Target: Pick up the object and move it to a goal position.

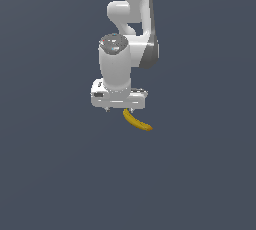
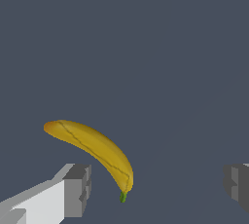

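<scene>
wrist view, banana (image 2: 95, 147) between spread fingers (image 2: 78, 189), untouched

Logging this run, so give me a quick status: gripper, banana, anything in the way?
Gripper open, holding nothing. Banana lies free on the floor, stem end between the fingers, rest outside. Nothing else near it.
</scene>
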`<state>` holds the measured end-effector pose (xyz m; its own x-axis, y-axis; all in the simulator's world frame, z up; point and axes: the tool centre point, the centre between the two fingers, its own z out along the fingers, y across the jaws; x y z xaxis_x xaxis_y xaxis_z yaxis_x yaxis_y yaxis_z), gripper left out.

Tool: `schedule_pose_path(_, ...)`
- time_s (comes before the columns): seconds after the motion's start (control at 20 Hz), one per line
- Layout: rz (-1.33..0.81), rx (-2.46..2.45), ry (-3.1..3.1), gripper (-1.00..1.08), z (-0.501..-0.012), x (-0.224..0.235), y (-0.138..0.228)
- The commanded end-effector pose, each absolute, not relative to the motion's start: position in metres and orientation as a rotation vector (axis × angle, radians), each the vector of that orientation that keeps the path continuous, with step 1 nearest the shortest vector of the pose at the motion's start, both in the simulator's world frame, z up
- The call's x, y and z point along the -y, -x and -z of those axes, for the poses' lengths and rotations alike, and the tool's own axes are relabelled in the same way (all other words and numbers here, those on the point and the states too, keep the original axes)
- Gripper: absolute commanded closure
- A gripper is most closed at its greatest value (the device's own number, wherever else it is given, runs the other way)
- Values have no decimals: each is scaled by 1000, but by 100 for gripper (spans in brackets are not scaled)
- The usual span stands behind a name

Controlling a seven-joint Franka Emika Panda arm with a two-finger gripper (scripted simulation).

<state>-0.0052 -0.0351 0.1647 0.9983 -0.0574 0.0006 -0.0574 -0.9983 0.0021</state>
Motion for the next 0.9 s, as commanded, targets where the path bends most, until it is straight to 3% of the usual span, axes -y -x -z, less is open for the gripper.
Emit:
schedule_pose_path(0.0,-1,90,-3138,-92,-165,35,5)
schedule_pose_path(0.85,37,18,-3113,-92,-155,51,14)
